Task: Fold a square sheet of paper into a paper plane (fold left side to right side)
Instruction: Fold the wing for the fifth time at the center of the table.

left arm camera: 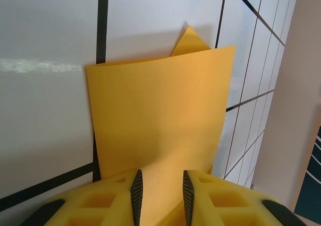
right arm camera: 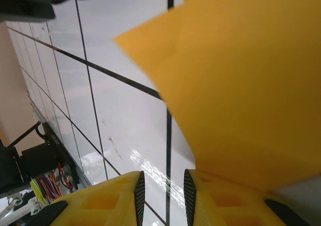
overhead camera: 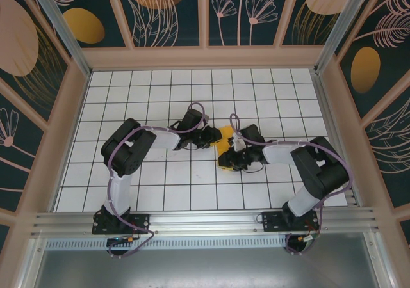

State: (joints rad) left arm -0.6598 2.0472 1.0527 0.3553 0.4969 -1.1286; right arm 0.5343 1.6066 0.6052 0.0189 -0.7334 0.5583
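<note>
Yellow fingers (left arm camera: 115, 201) of the left pincer (left arm camera: 161, 186) sit at the bottom of the left wrist view. Their black ribbed pads stand apart, part shut rather than wide open. Orange paper shows in the gap between them, and I cannot tell whether the pads bear on it. That paper is the square sheet of paper (left arm camera: 160, 115), one only, partly folded and raised off the table (left arm camera: 45, 110), with a shadow behind it. Its upper edge runs straight and tilts up to the right, and its left edge follows a black grid line. One small pointed corner (left arm camera: 190, 39) peeks over the top edge.

In the right wrist view the right pincer (right arm camera: 163, 186) is released, with bare white tile and a grid line showing between its pads. The sheet's lower edge lies over the finger on the right of that view (right arm camera: 241, 201), and one corner of the sheet points left.

From above, two arms, the left arm (overhead camera: 128, 153) and the right arm (overhead camera: 314, 166), reach inward. The two pincers flank the single sheet near the table's middle, the left one at its far-left side and the right one at its near end. Bare tiles lie open all round: rows toward the far patterned wall (overhead camera: 173, 13), columns toward each side wall, and some rows back to the metal rail (overhead camera: 205, 221) at the near edge. The sheet lies well apart from every wall.
</note>
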